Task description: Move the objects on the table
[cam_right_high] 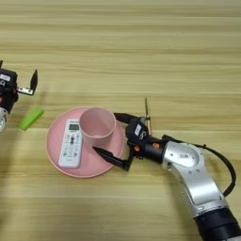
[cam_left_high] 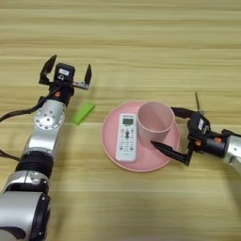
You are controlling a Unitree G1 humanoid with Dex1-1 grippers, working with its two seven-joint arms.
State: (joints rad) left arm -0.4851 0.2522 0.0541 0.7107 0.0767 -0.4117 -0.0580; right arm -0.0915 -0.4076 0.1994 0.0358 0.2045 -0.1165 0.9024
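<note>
A pale pink cup (cam_left_high: 153, 120) stands upright on the right half of a pink plate (cam_left_high: 109, 141). My right gripper (cam_left_high: 164, 127) reaches in from the right, open, with one black finger behind the cup's right side and the other in front of its base. I cannot tell whether the fingers touch the cup. A small green block (cam_left_high: 83, 113) lies flat on the table (cam_left_high: 141, 42), left of the plate. My left gripper (cam_left_high: 69, 63) is open a little beyond the block, with nothing between its fingers.
A white remote control (cam_left_high: 126, 136) lies on the left half of the plate, beside the cup. A thin screwdriver shaft (cam_right_high: 146, 108) points away just behind my right gripper. A black cable trails left from my left arm (cam_left_high: 47, 120).
</note>
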